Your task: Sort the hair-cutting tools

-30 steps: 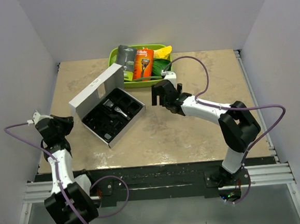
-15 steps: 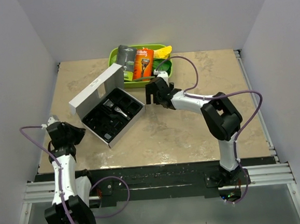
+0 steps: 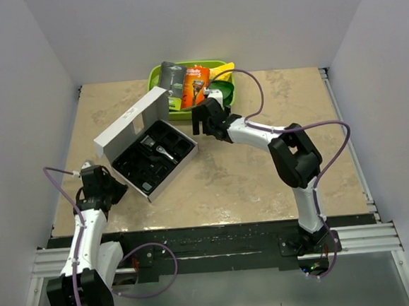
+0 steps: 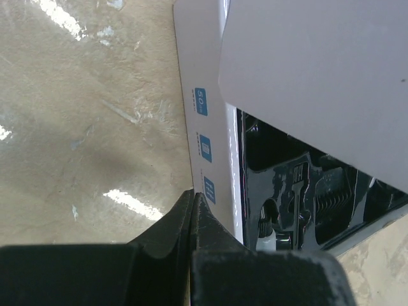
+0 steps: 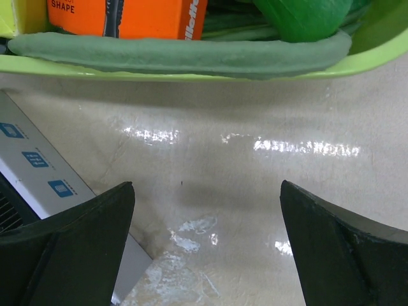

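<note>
The hair-cutting tools lie in the black insert (image 3: 152, 159) of an open white box (image 3: 128, 123). A slim clipper with a silver handle (image 3: 162, 152) shows there, and small black pieces around it are too small to tell apart. In the left wrist view the insert (image 4: 306, 191) holds a toothed black comb piece (image 4: 331, 191). My left gripper (image 3: 115, 190) is shut and empty, its tips (image 4: 193, 194) at the box's white side wall (image 4: 210, 127). My right gripper (image 3: 202, 120) is open and empty over bare table (image 5: 207, 191), between the box corner (image 5: 38, 166) and the green tray (image 5: 191, 57).
The green tray (image 3: 225, 98) at the back holds an orange razor package (image 3: 198, 86), a grey-and-green razor package (image 3: 173, 81) and green and yellow items. The box lid (image 4: 319, 70) stands open over the insert. Walls enclose the table on three sides.
My left gripper has moved right and nearer, up to the box's near side. My right gripper has moved left and back, closer to the tray and the box's right corner.
</note>
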